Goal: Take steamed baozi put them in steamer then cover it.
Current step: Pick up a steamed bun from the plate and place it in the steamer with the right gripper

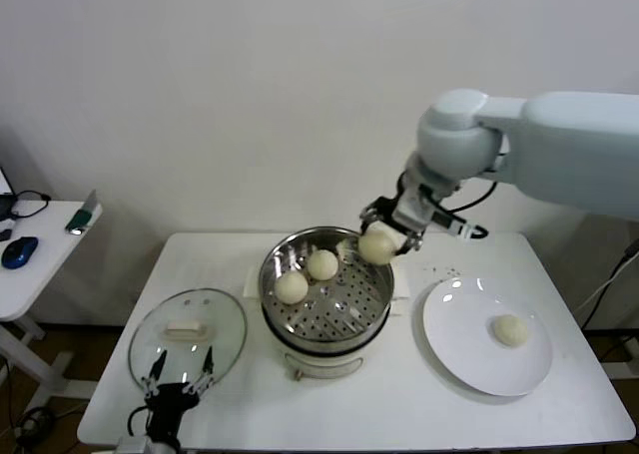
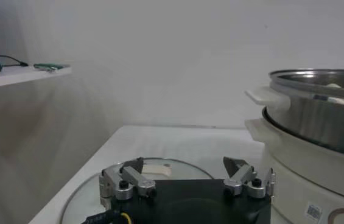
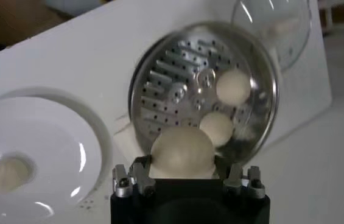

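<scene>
Right gripper [image 1: 380,236] gripping baozi [image 1: 377,246], seemingly above steamer [image 1: 326,286]

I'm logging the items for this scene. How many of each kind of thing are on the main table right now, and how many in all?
Steamed baozi: 4 (two in the steamer, one held by the right end effector, one on the plate)
Steamer: 1
Glass cover: 1
White plate: 1
Total: 7

White table [image 1: 399,414], white plate [image 1: 461,349], side desk [image 1: 40,249] off to the left.
A blue mouse [image 1: 19,251] sits on that desk (beside a cable [image 1: 30,201]), a green-handled tool [image 1: 84,215] near its back corner.
</scene>
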You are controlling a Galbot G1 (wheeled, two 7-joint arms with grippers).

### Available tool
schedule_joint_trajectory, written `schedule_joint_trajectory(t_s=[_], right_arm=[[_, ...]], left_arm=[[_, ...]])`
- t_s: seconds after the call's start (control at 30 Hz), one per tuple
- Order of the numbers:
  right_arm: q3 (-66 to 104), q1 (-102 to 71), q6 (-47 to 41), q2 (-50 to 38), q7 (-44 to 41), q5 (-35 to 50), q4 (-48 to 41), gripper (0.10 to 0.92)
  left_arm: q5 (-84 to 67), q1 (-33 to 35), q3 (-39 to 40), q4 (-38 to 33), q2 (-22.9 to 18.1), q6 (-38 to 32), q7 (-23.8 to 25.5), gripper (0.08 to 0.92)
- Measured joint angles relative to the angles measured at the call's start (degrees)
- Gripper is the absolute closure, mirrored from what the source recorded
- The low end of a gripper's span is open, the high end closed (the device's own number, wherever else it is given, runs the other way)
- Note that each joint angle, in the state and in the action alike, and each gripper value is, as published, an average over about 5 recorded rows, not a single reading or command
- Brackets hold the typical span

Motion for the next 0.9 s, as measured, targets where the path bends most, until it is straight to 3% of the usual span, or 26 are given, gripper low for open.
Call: schedule_joint_trajectory(t_s=[0.9], right_arm=[[1.1, -17.9, -0.5, 12.1, 2.7, -15.5, -2.0, 0.33]], left_arm=[[-0.1, 0.7, -0.8, -0.3, -0.3, -0.1, -0.2, 0.177]])
